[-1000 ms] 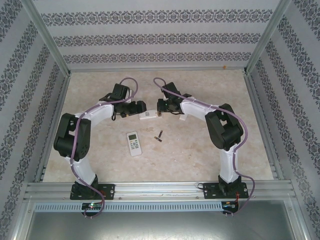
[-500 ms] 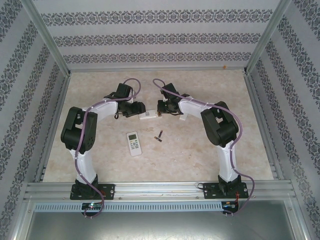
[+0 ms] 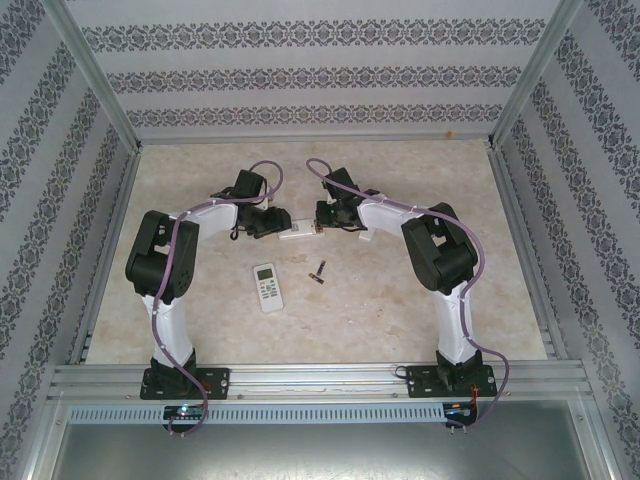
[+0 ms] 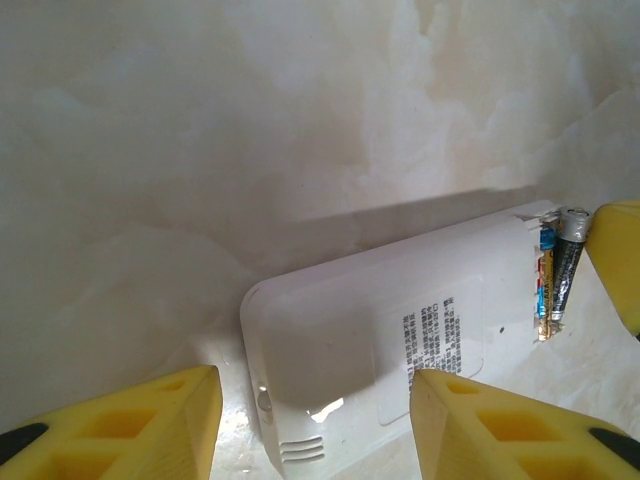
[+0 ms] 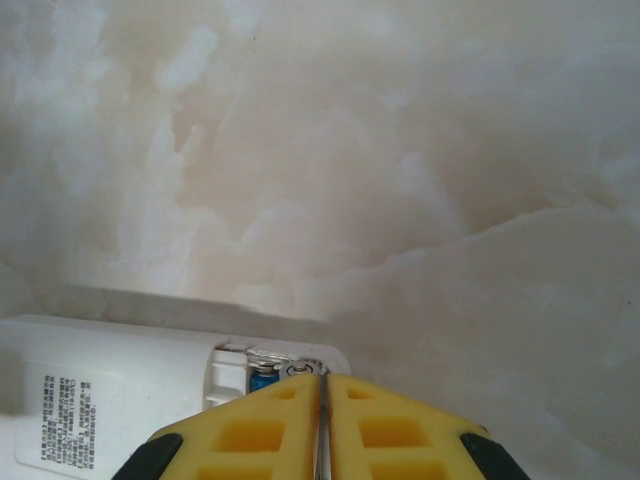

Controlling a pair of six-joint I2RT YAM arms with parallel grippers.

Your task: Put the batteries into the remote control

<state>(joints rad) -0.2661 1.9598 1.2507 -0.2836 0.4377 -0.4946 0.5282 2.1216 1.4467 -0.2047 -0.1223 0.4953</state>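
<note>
Bracing and seating step, by my reading. On left, left gripper point(image 4: 315, 395) jaws half apart, straddling end of remote control point(image 4: 370, 320), which lies back-up at far centre; nothing clamped yet. Should close squarely so body can't slide. Battery point(image 4: 566, 262) sits in open compartment at remote's right end. Right gripper point(image 5: 322, 385) fingers practically together, tips at battery, nothing visibly held; press straight down. Left wrist view gives battery's full length; right wrist view gives its metal end. Top view adds face-up remote point(image 3: 267, 286) and loose batteries point(image 3: 320, 271) nearer.
</note>
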